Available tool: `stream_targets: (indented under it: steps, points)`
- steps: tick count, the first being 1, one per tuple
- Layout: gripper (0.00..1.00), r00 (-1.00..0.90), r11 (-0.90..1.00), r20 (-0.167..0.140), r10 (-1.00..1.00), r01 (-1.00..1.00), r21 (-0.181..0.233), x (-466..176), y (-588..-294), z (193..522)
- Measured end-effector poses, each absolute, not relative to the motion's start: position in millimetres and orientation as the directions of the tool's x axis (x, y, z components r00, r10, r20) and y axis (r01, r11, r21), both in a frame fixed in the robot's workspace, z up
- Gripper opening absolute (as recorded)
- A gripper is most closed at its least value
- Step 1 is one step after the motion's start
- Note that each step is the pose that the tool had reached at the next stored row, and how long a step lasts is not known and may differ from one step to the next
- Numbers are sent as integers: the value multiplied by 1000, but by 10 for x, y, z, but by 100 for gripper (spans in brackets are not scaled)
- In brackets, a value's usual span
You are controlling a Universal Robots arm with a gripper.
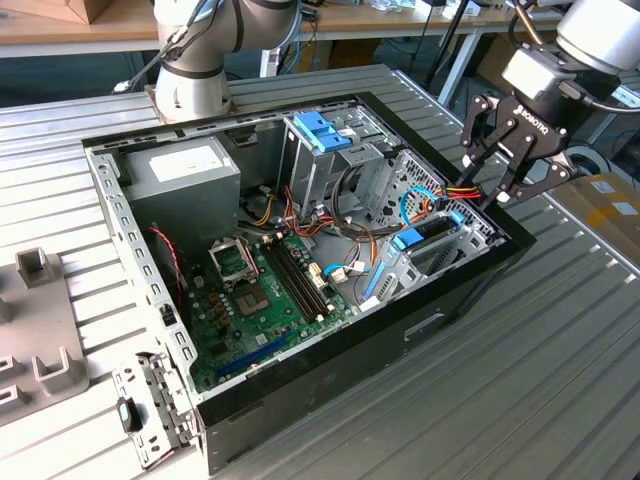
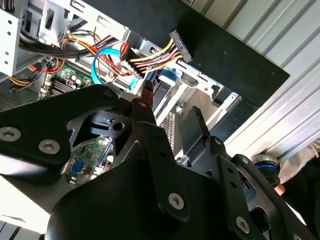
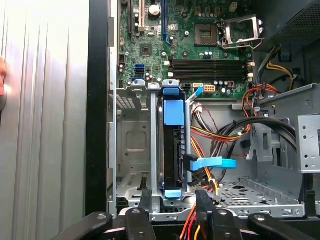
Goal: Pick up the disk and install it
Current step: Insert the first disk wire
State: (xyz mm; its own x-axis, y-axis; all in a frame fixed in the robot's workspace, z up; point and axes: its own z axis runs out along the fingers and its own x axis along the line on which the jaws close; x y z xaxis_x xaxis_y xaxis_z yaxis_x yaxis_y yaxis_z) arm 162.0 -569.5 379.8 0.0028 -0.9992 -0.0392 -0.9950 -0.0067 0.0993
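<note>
Gripper (image 1: 497, 190), jaws parted and empty, above the disk (image 3: 172, 150) seated upright in the drive cage (image 3: 131, 145) of the computer case (image 1: 300, 385)

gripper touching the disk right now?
Apart. In the first wrist view the disk stands seated in its bay, with open space between it and the gripper.

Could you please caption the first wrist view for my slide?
The disk stands on edge in the drive cage of the open computer case.
</note>
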Motion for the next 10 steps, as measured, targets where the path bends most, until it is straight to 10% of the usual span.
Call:
stream_targets:
  steps: [10]
  points:
    - [48,39,-42,-39,-998,-994,100,1736,-5609,3755]
